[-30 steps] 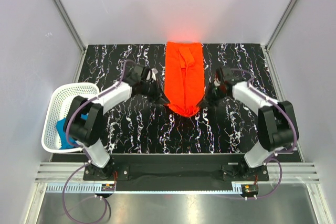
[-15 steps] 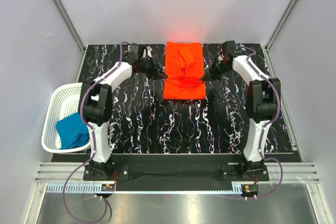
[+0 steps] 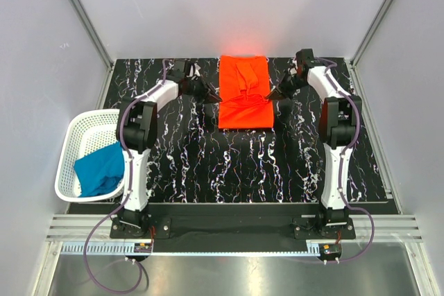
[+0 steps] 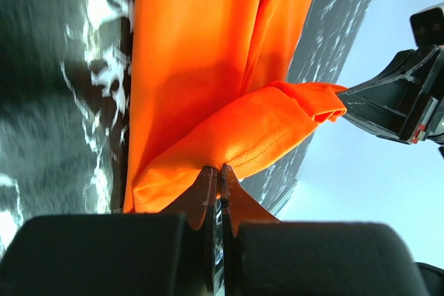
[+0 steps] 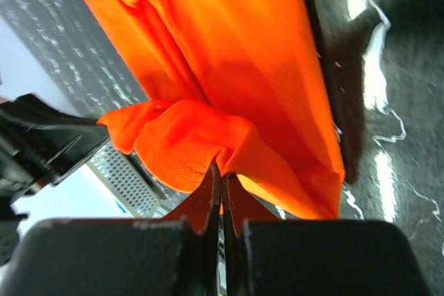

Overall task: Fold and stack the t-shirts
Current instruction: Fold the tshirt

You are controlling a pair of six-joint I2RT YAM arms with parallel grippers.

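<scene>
While both arms reach toward the 12 o'clock side of the black, white-veined marble-pattern table (image 3: 208,164), the bright orange-red soft cloth t-shirt (image 3: 244,112) lies there as a narrow lengthwise strip, its near hem raised and doubled back over itself. The left gripper (image 3: 211,93), at 9 o'clock of the shirt, has its jaws pinched shut on one corner of that hem. The right gripper (image 3: 272,95), at 3 o'clock, is clamped likewise on the opposite corner; each wrist view shows cloth nipped between closed fingertips. The raised fold hangs between them above the lower layer, not yet laid flat. Judged progress: the sides appear already folded in, and the crosswise fold is in hand but unfinished. The teal blue cloth t-shirt (image 3: 100,169) sits crumpled in the white plastic mesh basket (image 3: 89,135) at 8 o'clock; it is yet to be taken out, folded and stacked with the orange one
</scene>
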